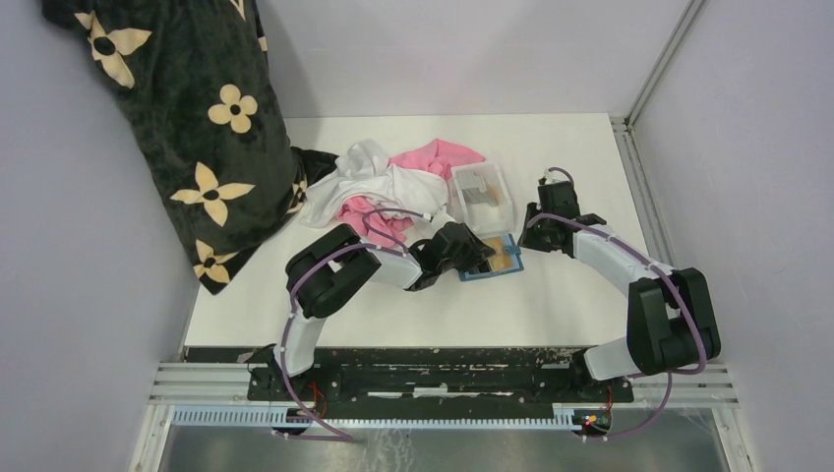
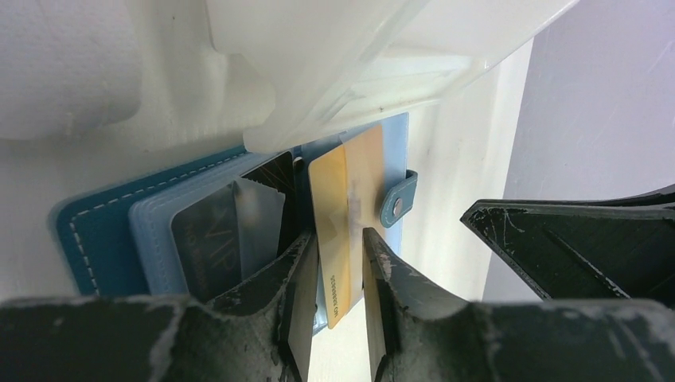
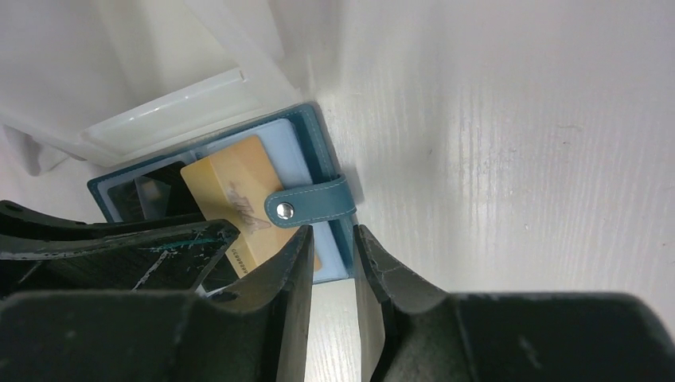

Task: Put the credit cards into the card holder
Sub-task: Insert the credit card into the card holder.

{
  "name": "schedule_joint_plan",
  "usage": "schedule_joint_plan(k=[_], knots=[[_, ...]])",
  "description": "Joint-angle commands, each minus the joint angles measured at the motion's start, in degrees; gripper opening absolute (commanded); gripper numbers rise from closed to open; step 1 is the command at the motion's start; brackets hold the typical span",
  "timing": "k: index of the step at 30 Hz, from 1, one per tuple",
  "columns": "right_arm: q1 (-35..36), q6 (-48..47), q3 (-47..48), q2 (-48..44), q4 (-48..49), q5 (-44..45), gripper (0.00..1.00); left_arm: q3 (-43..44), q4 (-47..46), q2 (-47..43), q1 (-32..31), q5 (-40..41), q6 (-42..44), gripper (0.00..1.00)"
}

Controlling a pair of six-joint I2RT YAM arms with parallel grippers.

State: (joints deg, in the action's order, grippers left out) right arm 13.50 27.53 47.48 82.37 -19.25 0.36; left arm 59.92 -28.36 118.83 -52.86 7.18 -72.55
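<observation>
An open card holder (image 2: 87, 239) lies flat on the white table (image 1: 590, 157), just right of centre in the overhead view. Its far edge is hard against a clear plastic tray (image 1: 458, 192) with grey cards (image 1: 479, 189) lying in it. A gold card (image 2: 346, 199) rests on the holder's right leaf beside the snap strap (image 3: 306, 207), its near end jutting past the sleeve, so it seems only partly seated. A dark card (image 2: 207, 239) sits in a translucent pocket on the left leaf. The left gripper (image 2: 338, 239) reaches in from the left of the overhead frame, jaws parted a little and straddling the gold card's near end. It is probably placed there to guide the card down into its slot. Whether either finger touches the card cannot be told. The right gripper (image 3: 333, 235), likewise slightly parted and pinching nothing, hangs over the holder's strap-side edge, likely to steady the wallet against sliding. Much is hidden. The tray's rim cuts off the holder's far edge in both wrist views, and the left gripper covers the left leaf from above. How deep the gold card sits cannot be judged, the number of grey cards in the tray is unclear, and the dark card's lettering is blurred. A heap of white and pink clothes (image 1: 393, 182) and a black floral blanket (image 1: 187, 118) fill the upper left, apart from the work.
</observation>
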Motion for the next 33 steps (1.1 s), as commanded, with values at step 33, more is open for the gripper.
schedule_joint_plan(k=[33], knots=[[2.8, 2.4, 0.3, 7.8, 4.9, 0.1, 0.22, 7.9, 26.3, -4.8, 0.1, 3.3, 22.5, 0.46]])
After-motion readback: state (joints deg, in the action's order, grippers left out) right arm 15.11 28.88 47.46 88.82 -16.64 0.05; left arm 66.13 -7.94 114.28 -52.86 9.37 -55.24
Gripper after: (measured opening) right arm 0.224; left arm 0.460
